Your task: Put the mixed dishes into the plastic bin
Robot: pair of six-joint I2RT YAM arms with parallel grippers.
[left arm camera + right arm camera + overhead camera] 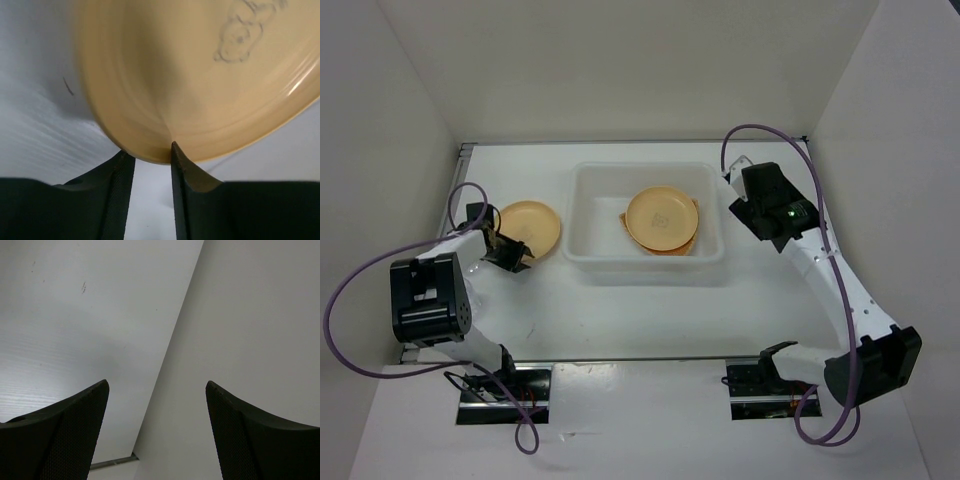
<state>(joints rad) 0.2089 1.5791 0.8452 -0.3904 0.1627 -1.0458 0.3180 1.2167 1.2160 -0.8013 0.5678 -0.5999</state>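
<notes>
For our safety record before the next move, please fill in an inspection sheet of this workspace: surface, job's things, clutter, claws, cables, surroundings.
Surface: white table; one small dark mark beside the plate in the left wrist view.
Job's things: plastic bin in the middle, holding a yellow plate on top of the orange fan-shaped dish; second yellow plate on the table left of the bin; clear cup not made out.
Clutter: nothing seen.
Claws: left claw straddles the second yellow plate's rim, grip not certain; right claw open and empty, right of the bin.
Cables: purple cable loops at both arms.
Surroundings: white walls on three sides.
</notes>
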